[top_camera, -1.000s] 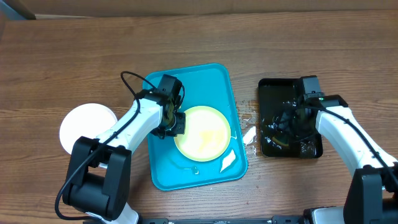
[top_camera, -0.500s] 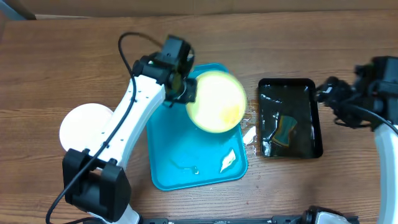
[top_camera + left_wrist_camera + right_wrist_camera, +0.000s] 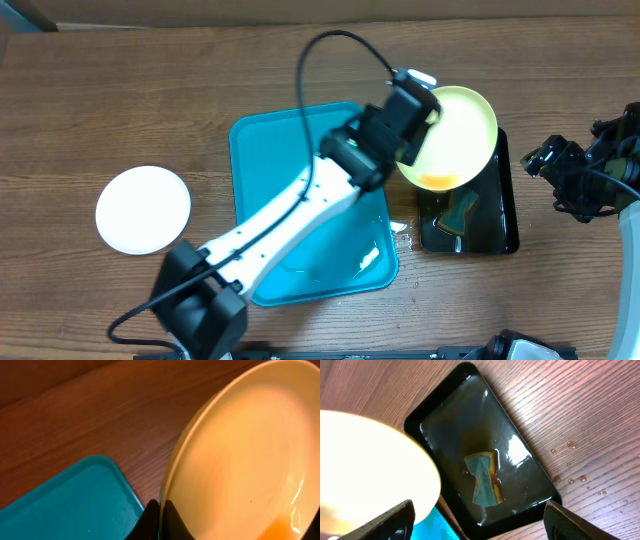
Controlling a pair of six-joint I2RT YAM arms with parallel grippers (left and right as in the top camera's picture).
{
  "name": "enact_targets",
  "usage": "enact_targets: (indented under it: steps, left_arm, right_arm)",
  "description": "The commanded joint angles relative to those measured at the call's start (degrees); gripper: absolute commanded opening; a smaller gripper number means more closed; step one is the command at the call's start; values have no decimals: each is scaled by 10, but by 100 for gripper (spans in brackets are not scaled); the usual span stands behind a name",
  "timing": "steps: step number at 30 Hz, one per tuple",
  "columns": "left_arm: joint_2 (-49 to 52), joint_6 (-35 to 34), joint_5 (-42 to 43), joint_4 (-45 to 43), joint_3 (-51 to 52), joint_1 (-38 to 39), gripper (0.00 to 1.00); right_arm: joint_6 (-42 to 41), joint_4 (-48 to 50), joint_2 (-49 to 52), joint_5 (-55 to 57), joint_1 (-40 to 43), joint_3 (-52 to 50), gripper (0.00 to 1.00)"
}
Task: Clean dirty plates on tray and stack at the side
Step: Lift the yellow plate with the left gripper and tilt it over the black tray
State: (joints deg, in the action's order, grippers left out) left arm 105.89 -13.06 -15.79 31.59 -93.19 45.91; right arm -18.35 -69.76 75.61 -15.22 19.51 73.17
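My left gripper (image 3: 418, 135) is shut on the rim of the light green-rimmed plate (image 3: 455, 130) and holds it tilted above the far end of the black tray (image 3: 505, 235). In the left wrist view my fingers (image 3: 160, 521) pinch the plate's edge (image 3: 240, 460), and an orange smear (image 3: 282, 527) sits low on the plate. A white plate (image 3: 143, 209) lies on the table at the left. The turquoise tray (image 3: 262, 180) holds no plate. My right gripper (image 3: 572, 178) is open and empty, right of the black tray; in its wrist view (image 3: 485, 527) the plate (image 3: 365, 460) shows at the left.
A green and yellow sponge (image 3: 484, 480) lies in dark water in the black tray (image 3: 422, 415); it also shows overhead (image 3: 458, 210). Light glints off water on the turquoise tray (image 3: 367, 258) and beside it (image 3: 400, 216). Water drops (image 3: 570, 445) dot the wood.
My left arm lifted the green-rimmed plate off the turquoise tray and swung it right, over the black tray. My right arm pulled back from the black tray, leaving the sponge in it.
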Motion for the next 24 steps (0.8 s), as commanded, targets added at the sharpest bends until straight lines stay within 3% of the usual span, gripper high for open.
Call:
enact_targets:
  steps: [1, 6, 12, 24]
  left_arm:
    - [26, 64, -177, -21, -11, 39, 4]
    - [31, 177, -312, -72, -11, 88, 4]
    - [32, 315, -389, -138, -11, 141, 4]
    - [32, 431, -433, -199, -11, 172, 4]
  right_arm:
    - [4, 0, -3, -5, 2, 2, 84]
    - [4, -4, -3, -5, 2, 2, 84]
    - [4, -4, -3, -5, 2, 2, 84]
    - [4, -5, -3, -5, 2, 2, 84]
